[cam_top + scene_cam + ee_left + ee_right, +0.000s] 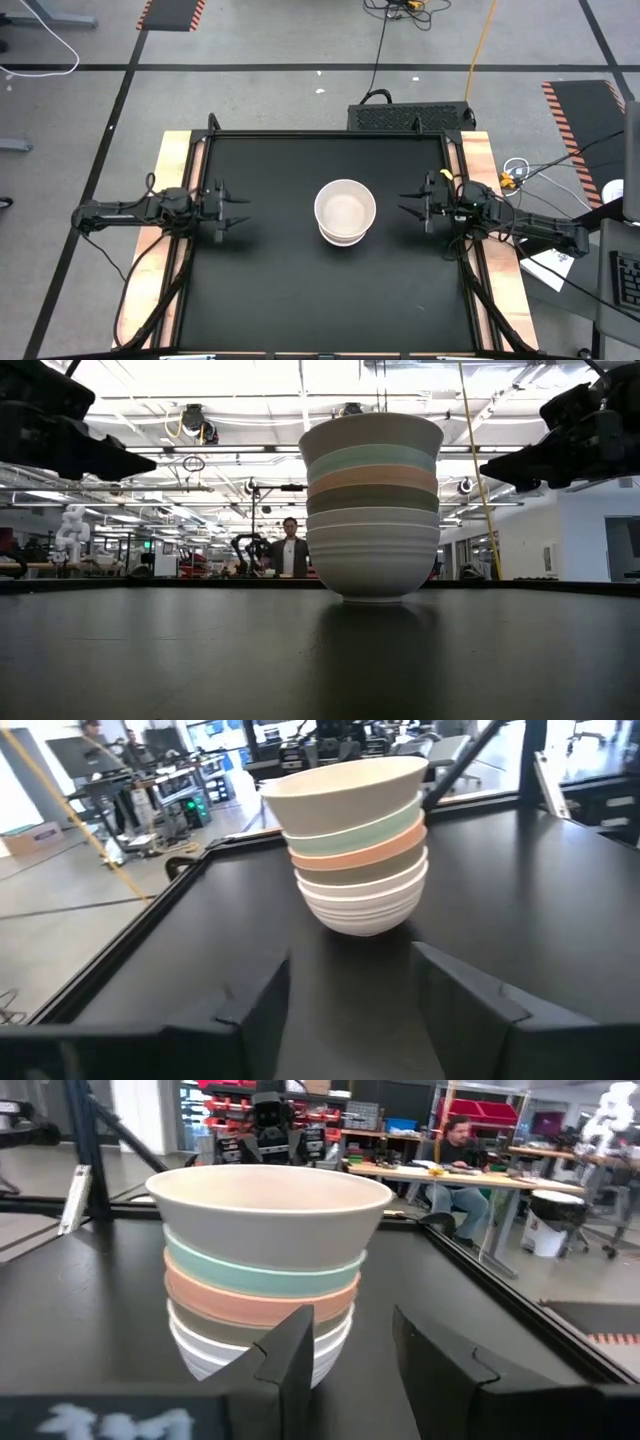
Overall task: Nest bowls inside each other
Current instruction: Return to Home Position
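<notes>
A stack of six small round bowls (345, 212) stands upright near the middle of the black-topped counter (270, 290), between the two arms. The bowls are nested one inside the next, mouths up, so only a band of each wall shows under the bowl above it.

From the bottom up:
- A white bowl (372, 565) rests on the counter and shows most of its wall.
- Inside it sits a second white bowl (372, 518).
- Next comes the grey-brown bowl (372, 500).
- Then the salmon-orange bowl (372, 481).
- Then the mint green bowl (372, 460).
- On top is the cream-beige bowl (372, 432), whose wall shows more fully than the bands beneath it.

In the high view the top bowl's pale inside covers nearly the whole stack, with a sliver of white rim showing at one edge.

The left end effector (242, 211) hangs over the left side of the counter, well apart from the stack. Its two dark fingers are spread, released and gripping nothing. The right end effector (403, 207) hangs over the right side, nearer the stack but not touching it, with its fingers likewise parted and released. Both point inward toward the bowls.

Beyond the counter a person (290, 552) stands in the room, and a second person (458, 1155) sits at a desk.
</notes>
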{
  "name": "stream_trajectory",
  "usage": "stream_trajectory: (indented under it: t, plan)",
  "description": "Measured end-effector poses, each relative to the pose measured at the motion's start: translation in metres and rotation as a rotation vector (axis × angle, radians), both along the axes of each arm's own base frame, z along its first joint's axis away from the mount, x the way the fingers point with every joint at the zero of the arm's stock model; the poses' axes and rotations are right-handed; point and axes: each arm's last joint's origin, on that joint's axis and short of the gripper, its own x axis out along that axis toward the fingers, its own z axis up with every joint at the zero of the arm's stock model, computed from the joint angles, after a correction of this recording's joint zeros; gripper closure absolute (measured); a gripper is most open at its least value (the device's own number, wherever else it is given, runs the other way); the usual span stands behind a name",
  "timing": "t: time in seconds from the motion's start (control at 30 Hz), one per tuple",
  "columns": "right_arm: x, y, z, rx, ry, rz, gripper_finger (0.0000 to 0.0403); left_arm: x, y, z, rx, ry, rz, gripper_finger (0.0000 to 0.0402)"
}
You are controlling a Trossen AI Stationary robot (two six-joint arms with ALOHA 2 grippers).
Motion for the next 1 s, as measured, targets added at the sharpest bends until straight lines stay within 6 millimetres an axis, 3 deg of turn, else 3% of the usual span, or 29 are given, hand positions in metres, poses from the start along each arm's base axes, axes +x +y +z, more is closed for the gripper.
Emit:
stream_trajectory:
  t: [0.1, 0.27, 0.57, 0.77, 1.0]
  plan:
    - [0.0001, 0.0011, 0.0005, -0.011, -0.004, 0.039, 0.0309, 0.0004, -0.0006, -0.0005, 0.02, 0.008, -0.022, 0.0247]
    - [0.0003, 0.0012, 0.0004, -0.012, -0.003, 0.043, 0.039, 0.0022, -0.0006, -0.0028, 0.035, 0.038, -0.026, 0.0383]
    - [0.0005, 0.0027, 0.0036, 0.012, -0.038, 0.094, 0.0401, 0.0041, -0.0004, -0.004, 0.014, 0.051, -0.018, 0.0396]
    - [0.0005, 0.0027, 0.0063, 0.036, -0.066, 0.096, 0.0402, 0.0057, -0.0011, 0.0028, -0.033, -0.043, -0.035, 0.0398]
    - [0.0005, 0.0038, 0.0057, 0.103, -0.062, 0.13, 0.0403, 0.0088, -0.0012, -0.0054, -0.074, -0.105, -0.042, 0.0399]
